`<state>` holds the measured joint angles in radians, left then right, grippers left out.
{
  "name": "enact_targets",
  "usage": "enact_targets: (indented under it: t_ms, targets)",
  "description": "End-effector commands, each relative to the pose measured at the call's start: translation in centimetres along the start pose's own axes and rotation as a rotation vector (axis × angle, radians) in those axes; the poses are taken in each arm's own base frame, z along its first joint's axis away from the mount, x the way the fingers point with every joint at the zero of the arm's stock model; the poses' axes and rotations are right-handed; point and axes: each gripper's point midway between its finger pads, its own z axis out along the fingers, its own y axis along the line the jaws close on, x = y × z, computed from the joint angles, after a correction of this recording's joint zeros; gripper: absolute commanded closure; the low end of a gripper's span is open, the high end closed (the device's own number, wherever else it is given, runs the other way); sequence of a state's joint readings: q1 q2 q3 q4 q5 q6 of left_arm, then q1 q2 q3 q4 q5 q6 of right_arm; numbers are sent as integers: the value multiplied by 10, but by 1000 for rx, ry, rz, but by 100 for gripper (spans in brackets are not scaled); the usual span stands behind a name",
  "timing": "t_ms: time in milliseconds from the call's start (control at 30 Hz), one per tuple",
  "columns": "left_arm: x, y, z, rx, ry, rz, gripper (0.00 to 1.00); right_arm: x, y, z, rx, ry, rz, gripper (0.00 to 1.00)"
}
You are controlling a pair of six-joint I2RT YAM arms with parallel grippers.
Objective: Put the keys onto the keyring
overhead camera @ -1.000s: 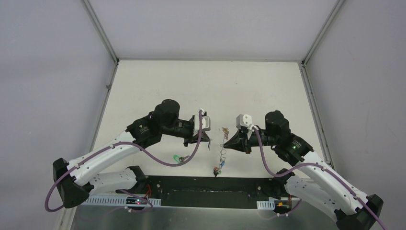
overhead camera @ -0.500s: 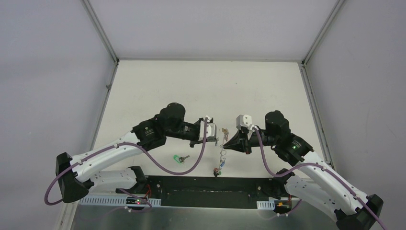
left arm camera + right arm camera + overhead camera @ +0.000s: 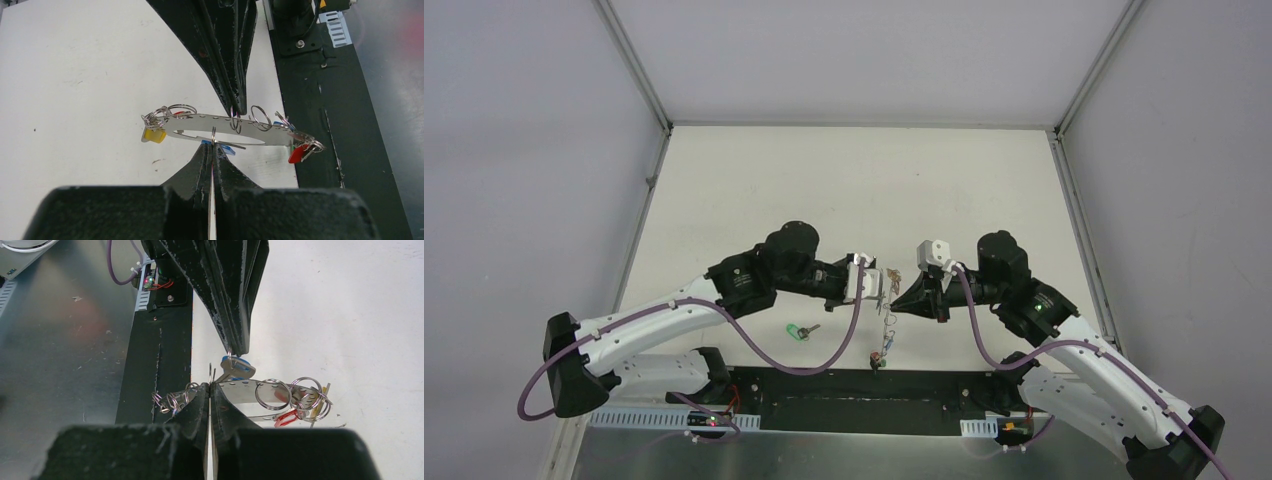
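Nearest the bases, the green key (image 3: 801, 331) lies alone on the matte white table (image 3: 824, 180). Just beyond, the left gripper (image 3: 212, 150) is clenched on the thin wire ring of the blue key (image 3: 235, 368). It is nose to nose with the right gripper (image 3: 210, 387), which is clamped on the keyring (image 3: 205, 120) held in the air between them. The keyring is a flat, shiny metal strip pierced with small holes and hung with split rings (image 3: 260, 118). I'd worry the slick wire twists in the pinch, or the strip swings, so the ring misses its hole and the key drops.
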<state>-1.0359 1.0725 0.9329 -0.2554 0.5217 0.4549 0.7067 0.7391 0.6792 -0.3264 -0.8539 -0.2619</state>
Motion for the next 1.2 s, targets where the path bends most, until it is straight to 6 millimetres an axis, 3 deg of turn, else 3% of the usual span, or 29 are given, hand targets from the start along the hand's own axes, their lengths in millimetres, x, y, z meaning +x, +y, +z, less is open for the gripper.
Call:
enact_targets:
  t_ms: [0, 433, 1167]
  targets:
    - [-12, -1, 0, -3, -45, 84, 100, -35, 3, -3, -21, -86, -88, 100]
    - [-19, -11, 4, 17, -61, 127, 100, -34, 1, -2, -14, -83, -85, 100]
    - [-6, -24, 1, 14, -30, 163, 100, -34, 0, -2, -6, -83, -81, 100]
